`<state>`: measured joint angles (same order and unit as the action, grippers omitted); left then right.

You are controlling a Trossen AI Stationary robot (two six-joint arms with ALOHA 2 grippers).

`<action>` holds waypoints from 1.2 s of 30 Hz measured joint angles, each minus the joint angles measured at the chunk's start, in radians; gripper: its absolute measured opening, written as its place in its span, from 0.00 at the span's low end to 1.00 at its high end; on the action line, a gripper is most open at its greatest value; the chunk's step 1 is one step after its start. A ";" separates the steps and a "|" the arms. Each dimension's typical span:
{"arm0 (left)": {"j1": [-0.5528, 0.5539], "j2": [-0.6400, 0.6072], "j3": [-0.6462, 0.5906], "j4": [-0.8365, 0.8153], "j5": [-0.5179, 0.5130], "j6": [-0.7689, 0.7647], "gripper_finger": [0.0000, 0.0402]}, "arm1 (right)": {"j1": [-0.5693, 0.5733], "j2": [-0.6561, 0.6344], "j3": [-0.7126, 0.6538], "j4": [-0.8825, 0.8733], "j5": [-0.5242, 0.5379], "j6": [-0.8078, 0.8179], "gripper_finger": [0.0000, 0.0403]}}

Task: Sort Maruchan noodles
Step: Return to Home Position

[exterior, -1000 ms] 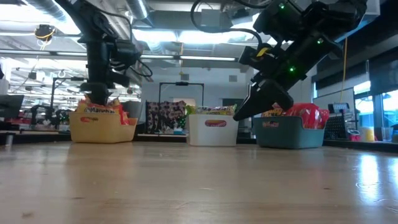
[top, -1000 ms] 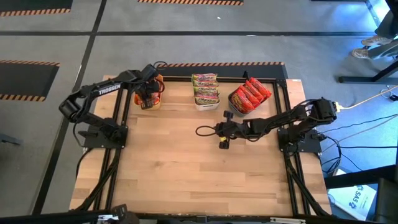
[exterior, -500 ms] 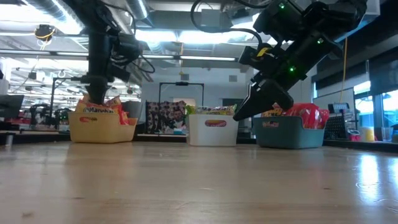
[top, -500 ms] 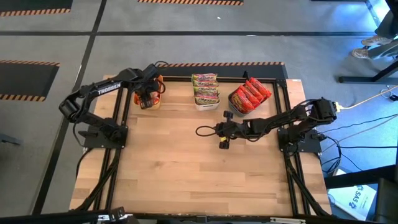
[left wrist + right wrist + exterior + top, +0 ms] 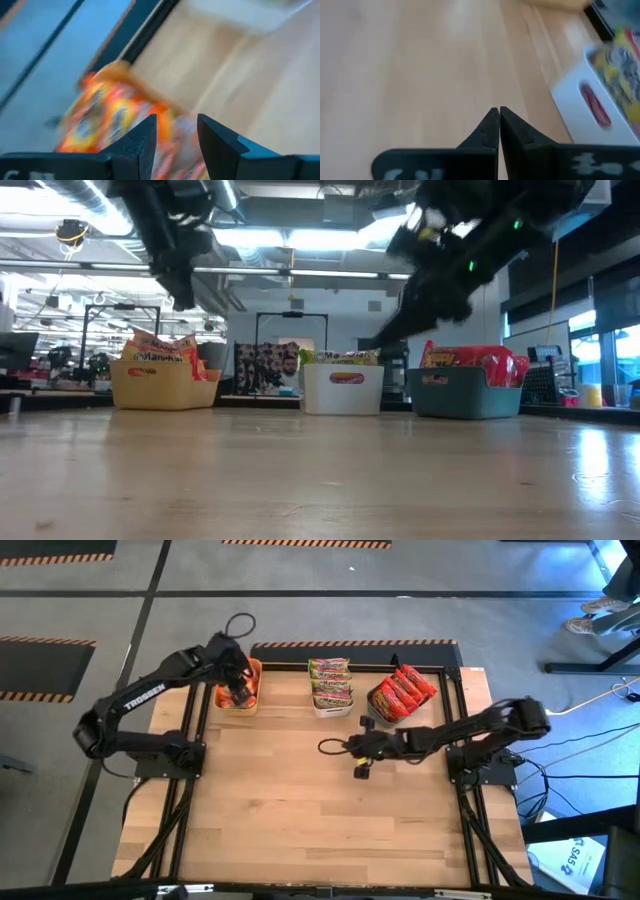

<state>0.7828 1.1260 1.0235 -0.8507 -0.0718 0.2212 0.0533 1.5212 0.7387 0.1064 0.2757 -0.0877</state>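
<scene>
The left arm reaches from its base at the worktop's left edge across to the far-left corner, wrist bent down, with the left claw hanging above the yellow bin. Its two dark fingers stand apart with a clear gap and nothing between them: released. Directly beneath them lie the orange noodle packets, heaped in the yellow bin and rising above its rim in the low view.

The right arm stretches low from its base at the right edge toward the middle of the worktop. The right claw is clenched, fingertips pressed together and gripping nothing, over bare wood just in front of the white bin.

Three bins stand in a row along the far edge. The white bin, in the middle, holds a neat stack of green-and-pink packets. To its right the dark grey bin is piled with red packets, fanned out above its rim. No packet is seen lying on the open wood.
</scene>
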 joint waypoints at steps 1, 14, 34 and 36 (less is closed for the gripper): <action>-0.002 -0.009 -0.006 0.029 0.057 -0.012 0.33 | -0.009 -0.026 0.001 0.000 -0.039 0.000 0.00; -0.311 -0.166 -0.382 0.772 0.409 -0.107 0.04 | -0.229 -0.416 -0.248 0.101 -0.508 0.142 0.00; -0.430 -0.351 -0.861 1.500 0.372 -0.219 0.01 | -0.244 -0.949 -0.573 0.326 -0.297 0.338 0.00; -0.430 -0.379 -0.892 1.507 0.368 -0.231 0.01 | -0.244 -0.989 -0.593 0.322 -0.264 0.352 0.00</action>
<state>0.3531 0.7472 0.1313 0.6559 0.2967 -0.0103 -0.1902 0.5325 0.1456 0.4280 0.0112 0.2644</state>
